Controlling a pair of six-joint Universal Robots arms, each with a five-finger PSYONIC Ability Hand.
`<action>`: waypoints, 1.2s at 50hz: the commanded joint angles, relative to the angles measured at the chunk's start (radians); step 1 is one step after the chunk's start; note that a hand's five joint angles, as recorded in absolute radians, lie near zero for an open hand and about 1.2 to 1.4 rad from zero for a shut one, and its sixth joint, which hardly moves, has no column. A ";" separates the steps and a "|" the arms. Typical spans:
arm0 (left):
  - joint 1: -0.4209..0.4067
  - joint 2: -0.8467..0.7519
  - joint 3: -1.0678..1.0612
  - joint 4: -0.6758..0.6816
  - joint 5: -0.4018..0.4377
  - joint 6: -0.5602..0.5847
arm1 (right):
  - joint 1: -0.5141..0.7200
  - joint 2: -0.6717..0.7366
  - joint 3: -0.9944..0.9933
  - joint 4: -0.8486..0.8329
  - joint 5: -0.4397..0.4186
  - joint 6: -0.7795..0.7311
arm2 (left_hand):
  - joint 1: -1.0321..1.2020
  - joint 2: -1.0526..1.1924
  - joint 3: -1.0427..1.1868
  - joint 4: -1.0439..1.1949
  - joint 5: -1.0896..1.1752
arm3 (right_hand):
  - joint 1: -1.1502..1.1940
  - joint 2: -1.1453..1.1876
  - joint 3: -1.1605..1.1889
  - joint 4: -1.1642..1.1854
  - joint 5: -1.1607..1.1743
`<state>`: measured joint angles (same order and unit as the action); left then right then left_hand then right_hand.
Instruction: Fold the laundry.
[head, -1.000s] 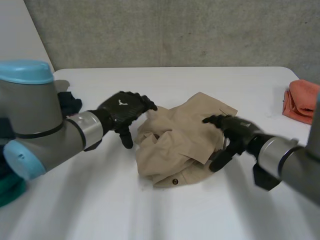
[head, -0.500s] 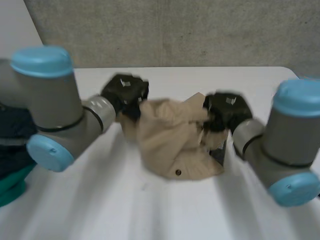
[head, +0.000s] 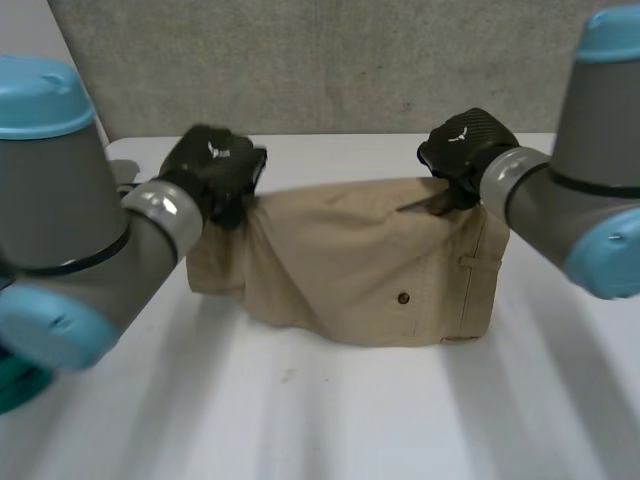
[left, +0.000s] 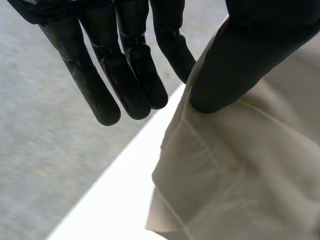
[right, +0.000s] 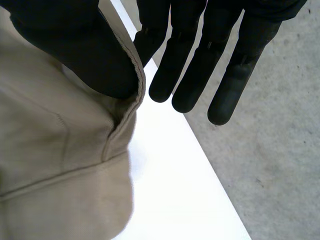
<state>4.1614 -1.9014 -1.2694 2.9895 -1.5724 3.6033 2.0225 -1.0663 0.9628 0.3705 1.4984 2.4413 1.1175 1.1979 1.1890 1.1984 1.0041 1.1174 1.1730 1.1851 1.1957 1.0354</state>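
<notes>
Tan shorts (head: 370, 260) with a small dark button hang spread between my two hands above the white table (head: 300, 420), their lower edge down at the tabletop. My left hand (head: 215, 165) holds the top edge at one end and my right hand (head: 465, 140) holds it at the other. In the left wrist view the thumb (left: 240, 55) pinches the tan cloth (left: 250, 175) while the fingers (left: 125, 75) reach out straight beside it. The right wrist view shows the same grip: thumb (right: 85, 50) clamped on the waistband (right: 50, 165), fingers (right: 200, 65) straight.
A teal object (head: 15, 385) lies at the near left edge of the table. A grey wall (head: 350, 60) rises behind the table's far edge. Both arms stand wide at the sides of the shorts.
Both hands closed on the crumpled shorts, then rose and drew apart. The shorts went from a heap on the table to a spread sheet hanging between them.
</notes>
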 joint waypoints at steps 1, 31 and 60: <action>0.068 -0.188 0.303 0.334 -0.043 0.074 | -0.002 0.158 -0.171 -0.420 0.195 0.056 | 0.279 0.198 0.207 0.198 0.218 | 0.279 0.223 0.211 0.201 0.186; 0.049 -0.105 -0.206 0.502 0.011 -0.006 | -0.074 0.264 0.057 -0.619 -0.110 0.210 | 0.279 0.198 0.207 0.198 0.218 | 0.279 0.223 0.211 0.201 0.186; -0.012 0.119 -0.327 0.258 0.011 -0.020 | -0.232 -0.165 0.468 -0.128 -0.125 0.600 | 0.279 0.198 0.207 0.198 0.218 | -0.781 -0.837 -0.849 -0.860 -0.874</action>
<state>4.1484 -1.8260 -1.6019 3.2624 -1.5777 3.5980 1.8430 -1.1636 1.3039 0.1765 1.4165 2.9466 1.1439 1.1997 1.1894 1.2019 1.0073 0.2474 0.2442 0.2432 0.2426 0.0786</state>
